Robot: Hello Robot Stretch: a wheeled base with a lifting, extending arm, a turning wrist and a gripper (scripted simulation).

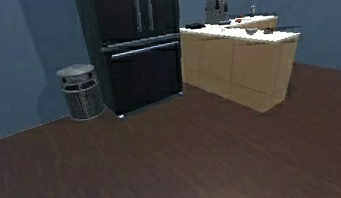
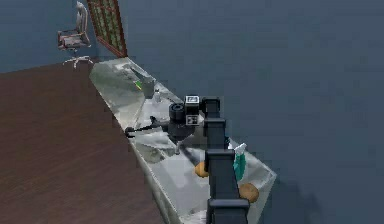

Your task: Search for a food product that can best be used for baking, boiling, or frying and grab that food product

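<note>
The gripper hangs above a long pale table at the end of the arm, its thin fingers pointing toward the arm side view's left. I cannot tell whether they are apart or together, nor whether anything is held, since the tabletop's clutter lies right behind them. The arm is stretched across this table most likely because the likeliest food lies here. Just left of the arm rests a brown rounded lump, and a second brown lump sits right of it near the table's end, with a teal packet farther out. Both lumps are dull tan, smooth and loose on the surface, potato-like by my judgement, though bread cannot be ruled out. They lie to the right of the fingertips, so the reach looks misaligned. Beyond stand a chair and a framed picture; the forward view has a black fridge, a grey bin and a counter
</note>
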